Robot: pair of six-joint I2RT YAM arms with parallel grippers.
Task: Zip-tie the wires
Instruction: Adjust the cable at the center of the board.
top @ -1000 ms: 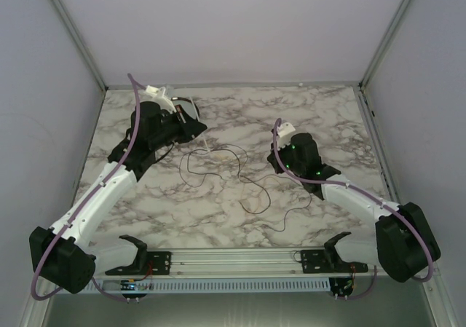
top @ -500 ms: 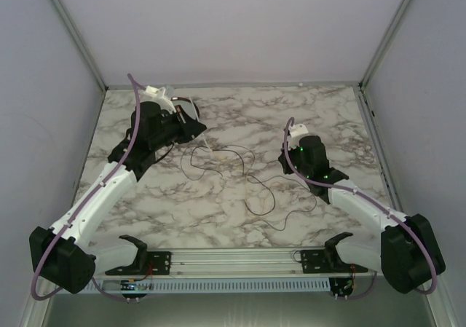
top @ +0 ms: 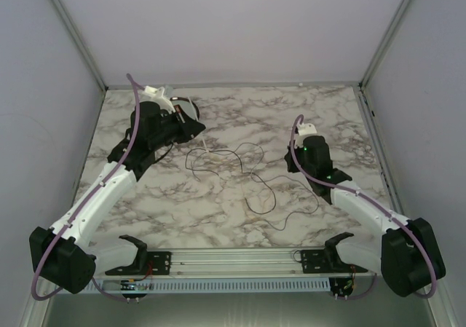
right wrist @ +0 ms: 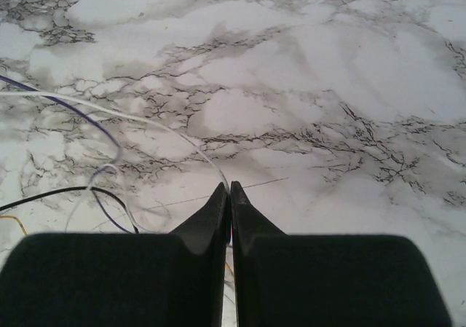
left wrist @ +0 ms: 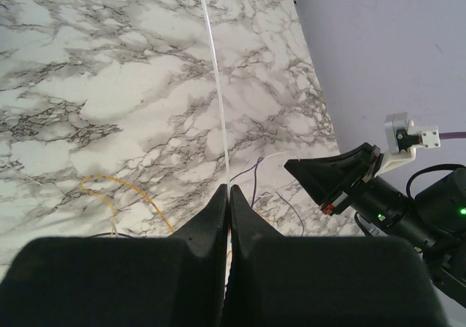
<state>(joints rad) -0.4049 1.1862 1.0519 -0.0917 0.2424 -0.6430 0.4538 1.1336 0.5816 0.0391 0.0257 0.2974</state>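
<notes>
My left gripper [top: 200, 128] [left wrist: 228, 188] is shut on the zip tie [left wrist: 215, 79], a thin white strip that runs straight out from the jaws; it shows faintly in the top view [top: 206, 146]. The wires [top: 244, 168] lie in loose thin loops mid-table between the arms. My right gripper [top: 289, 162] [right wrist: 230, 186] is shut on the white wire, with white, purple and black strands running off to its left just above the marble. The left wrist view shows the right gripper [left wrist: 331, 178] close by, with wire strands [left wrist: 256, 172] below the zip tie.
A round dark-rimmed dish [top: 187, 107] sits behind the left gripper at the back left. An orange strand [left wrist: 120, 187] curves on the marble. Grey walls close the table [top: 240, 108] on three sides; a metal rail [top: 233, 258] runs along the near edge.
My right arm has moved right a little, dragging the wire loops to the right with it. My left arm has stayed in place with the zip tie.
</notes>
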